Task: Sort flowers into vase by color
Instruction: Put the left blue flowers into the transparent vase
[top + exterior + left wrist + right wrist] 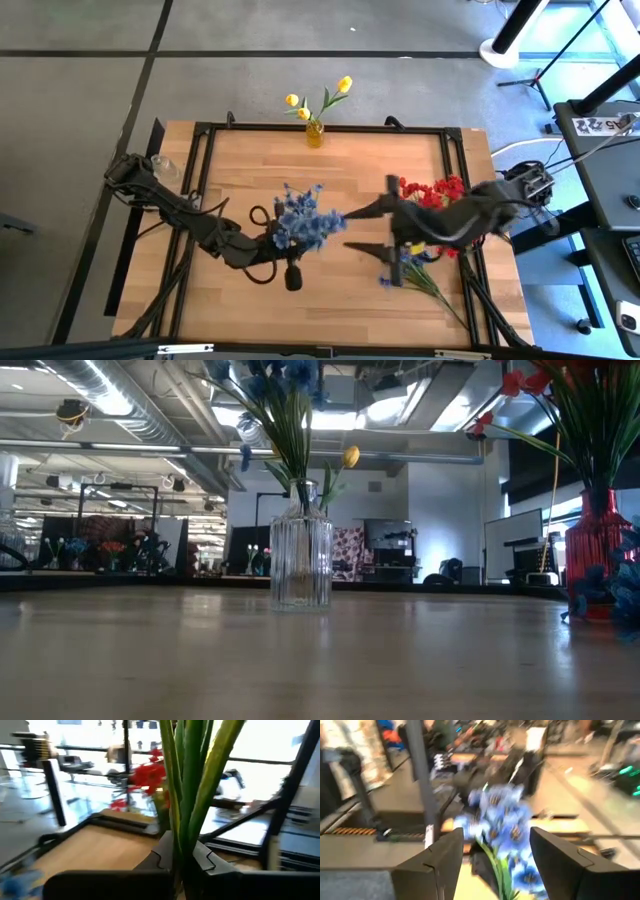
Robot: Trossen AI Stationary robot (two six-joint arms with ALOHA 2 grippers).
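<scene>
Left pincer (pixel 182 862) clamps smooth green stems (pixel 192 780) — right pincer (pixel 492 862) spread wide around frilly blue flowers (pixel 502 822).

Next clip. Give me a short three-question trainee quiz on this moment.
1. True or false: the yellow tulip-like buds stand in a small amber vase.
2. Which flowers show between the right pincer's open fingers in the right wrist view? A: red clustered blossoms. B: frilly blue flowers. C: yellow buds.
3. Fill in: the ribbed clear glass vase holds ___ flowers.

Key: 1 true; 2 B; 3 blue.
</scene>
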